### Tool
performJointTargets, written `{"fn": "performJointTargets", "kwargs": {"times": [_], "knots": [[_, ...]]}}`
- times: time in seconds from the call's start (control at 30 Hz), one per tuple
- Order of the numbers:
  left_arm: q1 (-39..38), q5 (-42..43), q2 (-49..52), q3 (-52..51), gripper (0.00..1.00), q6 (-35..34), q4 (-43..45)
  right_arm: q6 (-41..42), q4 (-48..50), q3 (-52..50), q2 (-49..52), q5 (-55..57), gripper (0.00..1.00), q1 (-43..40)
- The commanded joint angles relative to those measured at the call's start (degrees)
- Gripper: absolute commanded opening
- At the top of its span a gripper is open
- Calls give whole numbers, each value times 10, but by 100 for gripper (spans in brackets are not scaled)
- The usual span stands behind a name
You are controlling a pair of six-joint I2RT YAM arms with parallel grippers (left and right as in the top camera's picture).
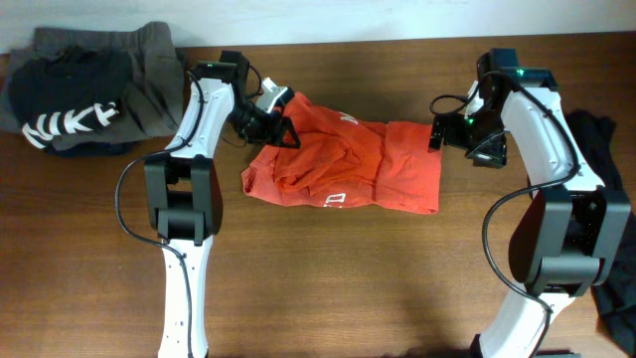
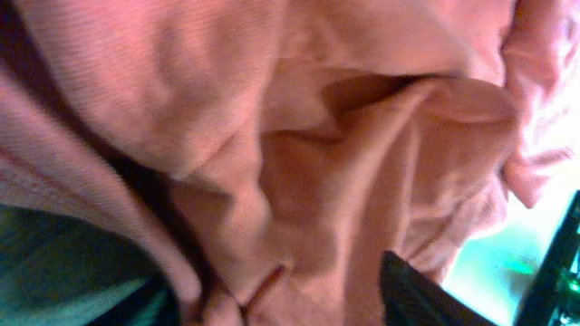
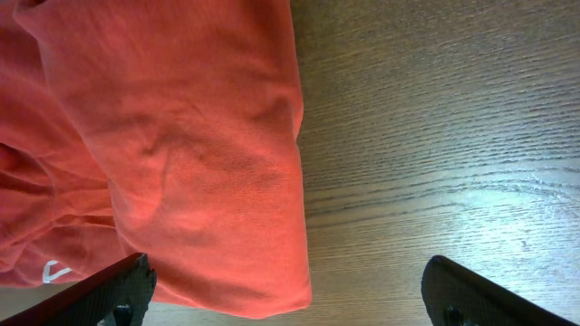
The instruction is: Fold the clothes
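- Right up against the left wrist cam, the red-orange shirt (image 2: 299, 163) is filling nearly the whole view, all bunched folds and a bit blurry.
- One dark finger (image 2: 412, 294) of the left gripper (image 1: 281, 127) is poking in at the bottom right of that view, touching the fabric. From overhead, the claw is sitting on the shirt's top-left corner. Honestly can't tell whether it's pinching cloth or just resting in it, since the fabric is hiding the gap.
- The shirt is lying crumpled in the middle of the wooden table (image 1: 328, 288), between the two arms, with a little white print showing near its front edge.
- The right gripper (image 3: 285, 281) is hanging at the shirt's right edge with its jaws standing wide apart and gripping nothing. The shirt's edge and bare wood are showing between the fingers.
- A pile of dark grey clothes (image 1: 89, 89) with big white lettering is sitting at the table's top-left corner, well apart from the shirt.
- Some more dark fabric (image 1: 608, 149) is lying at the right edge, behind the right arm.
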Motion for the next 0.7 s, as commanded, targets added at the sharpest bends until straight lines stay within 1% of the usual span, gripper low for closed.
{"fn": "performJointTargets", "kwargs": {"times": [0.0, 0.07, 0.1, 0.13, 0.2, 0.23, 0.27, 0.33, 0.43, 0.5, 0.6, 0.67], "knots": [[-3, -6, 16, 0, 59, 7, 7, -4, 2, -3, 2, 5, 99, 0], [-3, -6, 16, 0, 58, 7, 8, -4, 2, -3, 2, 5, 99, 0], [-3, -6, 16, 0, 51, 7, 9, -4, 2, -3, 2, 5, 99, 0], [-3, -6, 16, 0, 38, 7, 10, -4, 2, -3, 2, 5, 99, 0], [-4, -6, 16, 0, 15, 7, 10, -4, 2, -3, 2, 5, 99, 0], [-4, -6, 16, 0, 5, 7, 11, -4, 2, -3, 2, 5, 99, 0], [-4, -6, 16, 0, 0, 4, 13, -4, 2, -3, 2, 5, 99, 0], [-4, -6, 16, 0, 0, -9, 22, -4, 2, -3, 2, 5, 99, 0], [-3, -11, 15, 1, 0, -9, 28, -4, 1, -3, 2, 5, 99, 0], [-1, -38, 15, 1, 0, -18, 28, -4, -1, -3, 2, 5, 99, 0], [3, -110, 15, 5, 0, -47, 25, -4, -1, -3, 2, 5, 99, 0], [8, -135, 15, 11, 0, -47, 19, -4, -1, -3, 2, 5, 99, 0]]}}
